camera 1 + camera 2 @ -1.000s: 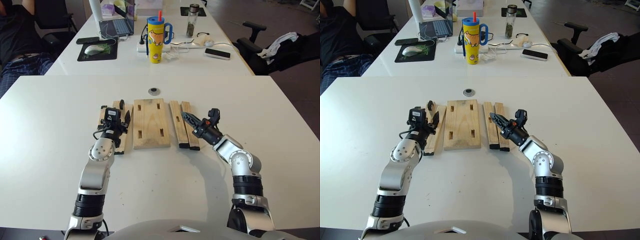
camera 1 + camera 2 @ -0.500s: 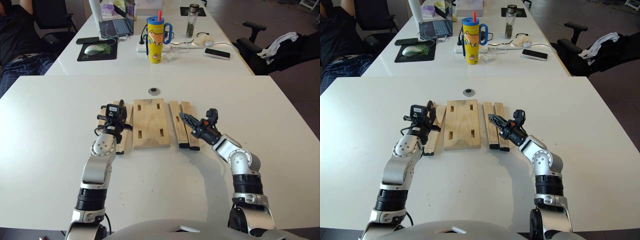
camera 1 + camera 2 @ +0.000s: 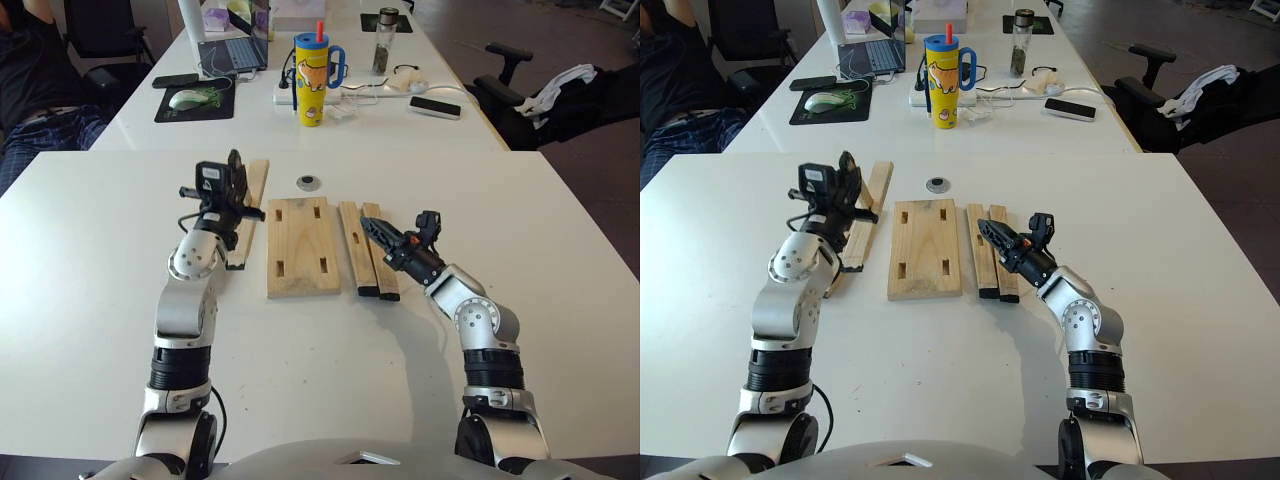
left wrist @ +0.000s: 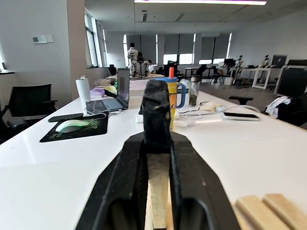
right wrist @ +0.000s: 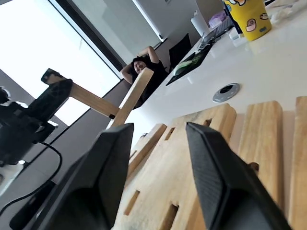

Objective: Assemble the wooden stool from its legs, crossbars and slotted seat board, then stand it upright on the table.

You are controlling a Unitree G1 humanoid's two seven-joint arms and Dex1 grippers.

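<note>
A white table point(image 3: 90, 300) with a smooth, faintly shiny top carries a slotted seat board point(image 3: 303, 246) of pale bare wood, matt with visible grain, and two bars point(image 3: 350, 250) of the same raw wood to its right. The left gripper point(image 3: 236, 182) and right gripper point(image 3: 372, 228) are matt black plastic, and the leg point(image 3: 256, 180) in the left one is the same light wood. A round grommet point(image 3: 308, 181) beyond the board looks like dull grey metal.

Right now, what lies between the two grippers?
The slotted seat board, flat, and a wooden strip beside it, between left gripper and right gripper; left eye view.
</note>
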